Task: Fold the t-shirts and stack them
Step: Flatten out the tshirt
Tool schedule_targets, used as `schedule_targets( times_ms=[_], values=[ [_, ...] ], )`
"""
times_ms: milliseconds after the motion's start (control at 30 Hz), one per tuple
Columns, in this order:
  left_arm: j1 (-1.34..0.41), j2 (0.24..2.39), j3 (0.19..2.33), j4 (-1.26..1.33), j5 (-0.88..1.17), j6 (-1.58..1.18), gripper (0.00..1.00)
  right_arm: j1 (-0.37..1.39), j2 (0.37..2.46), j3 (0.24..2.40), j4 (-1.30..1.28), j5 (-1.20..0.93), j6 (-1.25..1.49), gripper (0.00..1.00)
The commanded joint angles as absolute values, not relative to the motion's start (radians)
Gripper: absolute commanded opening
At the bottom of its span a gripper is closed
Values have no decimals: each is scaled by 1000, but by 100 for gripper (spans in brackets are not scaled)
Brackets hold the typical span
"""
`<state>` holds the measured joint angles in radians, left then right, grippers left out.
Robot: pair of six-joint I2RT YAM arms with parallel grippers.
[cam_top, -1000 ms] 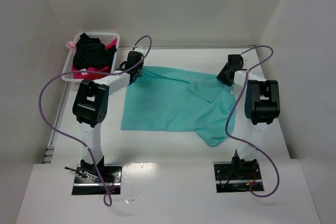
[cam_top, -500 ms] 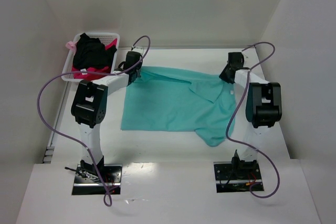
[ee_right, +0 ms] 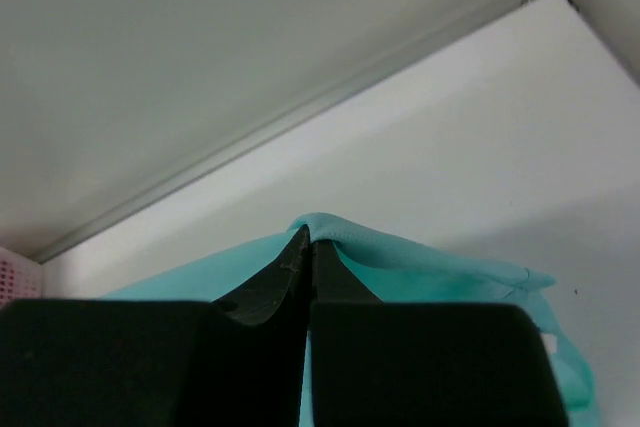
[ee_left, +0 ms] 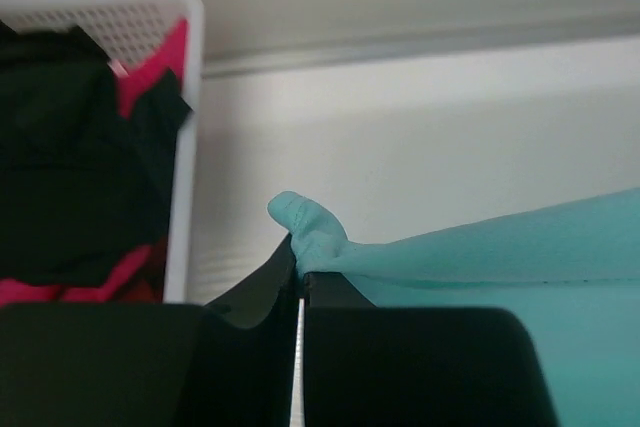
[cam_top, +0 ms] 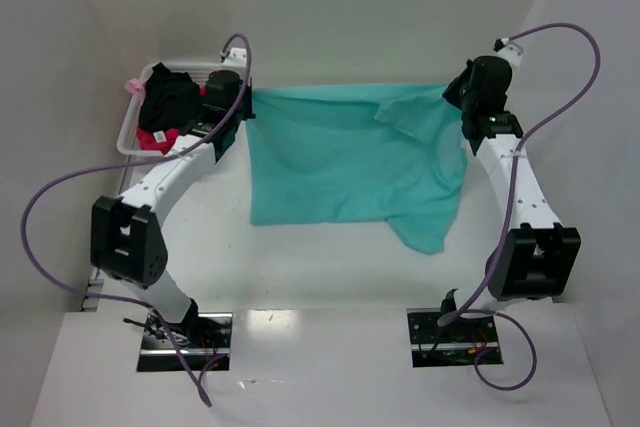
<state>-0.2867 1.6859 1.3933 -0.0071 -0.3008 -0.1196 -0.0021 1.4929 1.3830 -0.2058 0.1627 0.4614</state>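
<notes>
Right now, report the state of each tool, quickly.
Left tool: closed, pinching the far left corner of the teal t-shirt.
Right tool: closed, pinching the same shirt's far right corner.

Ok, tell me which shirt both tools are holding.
The teal shirt, pinched at its far corners; the black shirt and pink shirt sit in the basket.

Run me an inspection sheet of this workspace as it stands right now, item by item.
Surface: white table, partly covered by cloth.
Job's things: teal t-shirt spread out, far edge held at both corners; black t-shirt and pink-red t-shirt in the white basket.
Clutter: small pink piece at the basket's corner.
Claws: left claw and right claw both shut on the teal t-shirt.
Cables: left purple cable, right purple cable, looping off the arms.
Surroundings: white walls.
</notes>
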Motion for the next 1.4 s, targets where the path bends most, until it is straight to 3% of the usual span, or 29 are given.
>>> schedule_targets(
  times_ms=[0,300,1067,1233,1367],
  values=[
    [-281,1565,1445,9,-330,-121,0,6,1422,1500,-184,207,423,1],
    [-281,1349,1494,-5,-388,-58,0,6,1318,1715,-218,232,351,1],
    [-290,948,1451,-110,-420,35,0,6,781,1583,-429,201,365,1],
    [-290,951,1506,-176,-420,35,0,6,742,1583,-520,176,436,1],
    [-311,1081,1528,-186,-455,35,0,6,804,1504,-538,202,468,1]
  ],
)
